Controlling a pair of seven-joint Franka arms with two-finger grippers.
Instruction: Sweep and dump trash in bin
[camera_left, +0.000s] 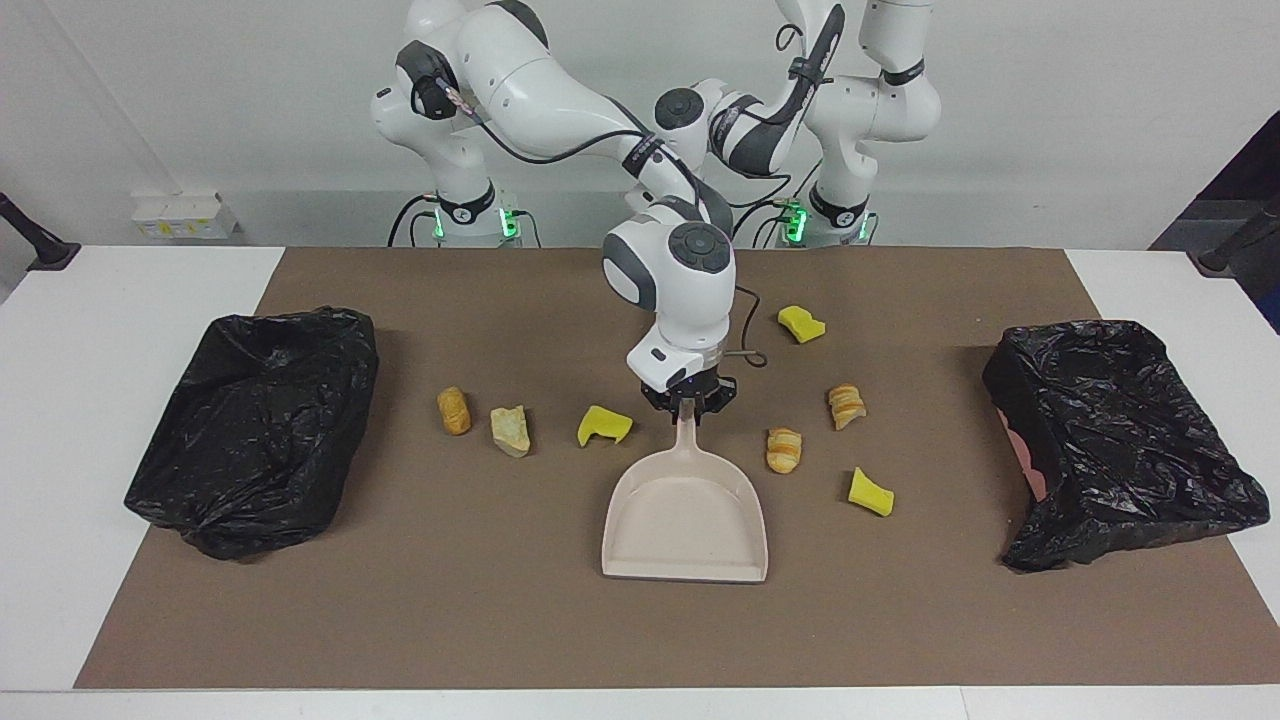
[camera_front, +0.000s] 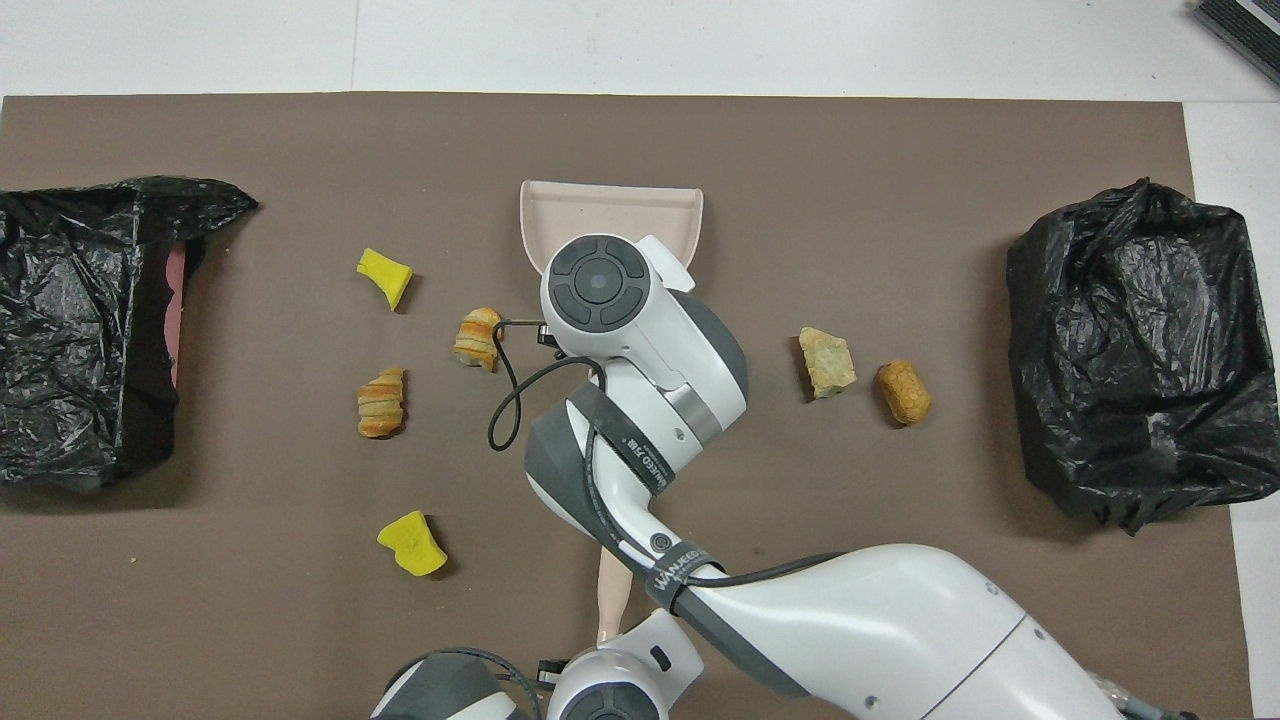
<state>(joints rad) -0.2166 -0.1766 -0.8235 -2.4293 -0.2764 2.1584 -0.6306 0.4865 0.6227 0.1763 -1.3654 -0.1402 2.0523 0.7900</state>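
The beige dustpan (camera_left: 685, 520) lies mid-mat, mouth away from the robots. My right gripper (camera_left: 688, 402) is shut on its handle. Several trash scraps lie beside it: a yellow sponge (camera_left: 603, 425), pale bread (camera_left: 511, 430) and a brown roll (camera_left: 453, 410) toward the right arm's end; two croissants (camera_left: 783, 449) (camera_left: 846, 405) and two yellow sponges (camera_left: 869, 491) (camera_left: 801, 323) toward the left arm's end. A beige brush handle (camera_front: 610, 590) runs under my right arm to my left gripper (camera_front: 603, 645), shut on its end. The brush head is hidden.
A bin lined with a black bag (camera_left: 260, 425) stands at the right arm's end of the brown mat (camera_left: 500, 620). Another black-bagged bin (camera_left: 1115, 440) stands at the left arm's end. My right arm stretches over the brush.
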